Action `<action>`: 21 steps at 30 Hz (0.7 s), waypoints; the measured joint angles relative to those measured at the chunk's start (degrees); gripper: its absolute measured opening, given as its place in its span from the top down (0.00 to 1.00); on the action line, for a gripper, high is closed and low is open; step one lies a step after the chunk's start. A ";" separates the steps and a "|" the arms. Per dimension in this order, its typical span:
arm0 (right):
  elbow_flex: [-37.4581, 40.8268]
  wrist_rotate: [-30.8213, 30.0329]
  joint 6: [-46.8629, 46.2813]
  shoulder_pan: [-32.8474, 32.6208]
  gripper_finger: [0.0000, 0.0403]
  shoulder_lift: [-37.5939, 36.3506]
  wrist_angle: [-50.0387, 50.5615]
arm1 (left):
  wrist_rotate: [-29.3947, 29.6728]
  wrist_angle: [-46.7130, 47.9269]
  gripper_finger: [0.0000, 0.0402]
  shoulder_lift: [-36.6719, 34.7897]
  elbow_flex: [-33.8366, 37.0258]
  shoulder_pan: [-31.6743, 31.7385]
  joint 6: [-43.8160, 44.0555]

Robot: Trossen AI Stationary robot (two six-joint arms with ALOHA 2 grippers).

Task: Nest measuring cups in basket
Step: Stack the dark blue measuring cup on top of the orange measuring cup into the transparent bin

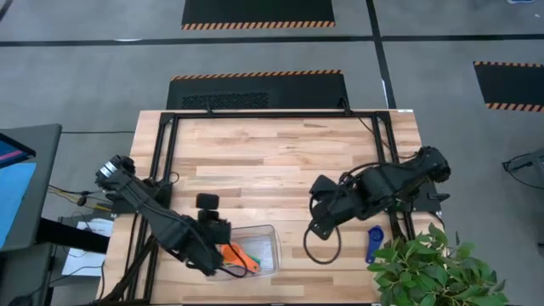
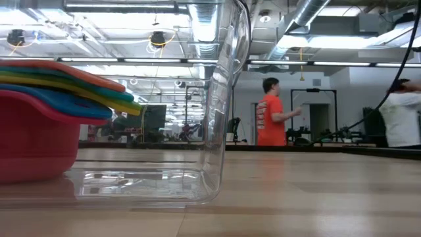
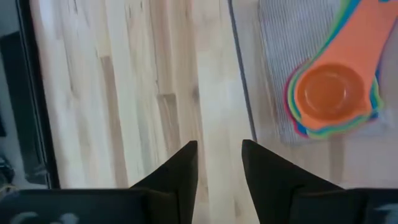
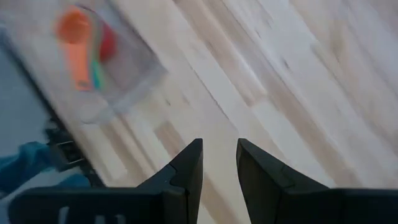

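High view: basket (image 1: 265, 252) sits near front edge of table (image 1: 272, 153), with stacked cups (image 1: 238, 255) inside, orange on top. Left gripper (image 1: 212, 228) hangs at basket's left end, just above or beside rim. Right gripper (image 1: 321, 189) hovers over bare wood, well apart from basket. One dark blue cup (image 1: 373, 244) lies alone by right edge, near potted plant (image 1: 433, 268); appears not yet nested. Risk judged: easily missed there, or nudged off the edge by a clumsy approach.

Low view: red cup (image 2: 33, 141) at bottom of stack, with blue, yellow, green and orange handles fanned above; basket wall (image 2: 227, 99) upright beside it. Person in orange shirt (image 2: 270, 122) far behind, clear of table.

Left wrist view: fingers (image 3: 180, 174) parted by a narrow gap, nothing between them, touching nothing. Stack lies beyond, orange bowl (image 3: 328, 90) uppermost. Risk judged: a careless sweep could catch basket rim and shift it.

Right wrist view: fingers (image 4: 186, 171) likewise slightly apart and empty, over plain wood; basket with cups far off.
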State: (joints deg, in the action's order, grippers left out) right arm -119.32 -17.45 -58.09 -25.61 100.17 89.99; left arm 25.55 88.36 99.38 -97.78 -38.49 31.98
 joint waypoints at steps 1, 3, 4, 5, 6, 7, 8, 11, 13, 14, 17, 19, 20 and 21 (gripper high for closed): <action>2.41 0.15 -1.80 0.10 0.70 -0.17 0.00 | -0.22 0.26 0.71 -1.05 0.66 -0.26 0.57; 7.91 1.34 -5.39 0.77 0.70 -0.65 -0.03 | -0.18 0.35 0.71 -3.07 2.57 -0.91 2.08; 10.59 2.56 -7.11 1.27 0.70 -0.75 0.00 | -0.23 0.51 0.71 -4.22 3.81 -1.16 2.46; 13.55 4.26 -8.84 1.74 0.70 -0.96 0.00 | -0.23 0.69 0.71 -5.40 5.12 -1.38 2.67; 16.43 6.26 -10.68 2.08 0.70 -1.16 0.06 | -0.23 0.56 0.71 -6.64 6.44 -1.67 2.91; 19.56 8.45 -12.58 2.32 0.70 -1.71 -0.04 | -0.28 0.06 0.71 -7.90 8.08 -1.88 3.28; 22.53 10.97 -14.38 2.38 0.70 -2.30 -0.02 | -0.54 -0.31 0.71 -9.01 9.77 -2.02 3.57; 30.67 17.64 -20.59 1.81 0.70 -3.55 0.15 | -1.30 -3.69 0.71 -12.42 15.19 -2.48 4.30; 35.27 20.53 -25.64 0.74 0.70 -3.72 -0.18 | -1.38 -5.81 0.71 -14.63 18.61 -2.78 4.34; 37.04 21.81 -28.11 0.22 0.70 -3.73 -0.64 | -1.40 -7.36 0.71 -15.57 20.00 -2.93 4.22; 40.81 24.36 -32.69 -1.91 0.70 -3.62 -2.84 | -1.94 -9.81 0.71 -18.18 23.15 -3.03 2.85; 42.79 25.30 -35.70 -3.47 0.68 -3.42 -4.98 | -1.98 -10.51 0.71 -19.52 24.09 -3.02 1.96; 43.67 25.76 -37.56 -4.14 0.66 -3.42 -6.35 | -2.02 -10.18 0.71 -19.93 24.24 -3.01 1.60; 44.69 26.04 -39.40 -4.78 0.64 -3.48 -7.98 | -2.02 -10.20 0.71 -20.30 24.26 -3.01 1.31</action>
State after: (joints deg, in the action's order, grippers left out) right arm -74.64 8.59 -97.49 -30.38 96.69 82.01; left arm 23.53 78.16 79.08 -73.52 -41.50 33.29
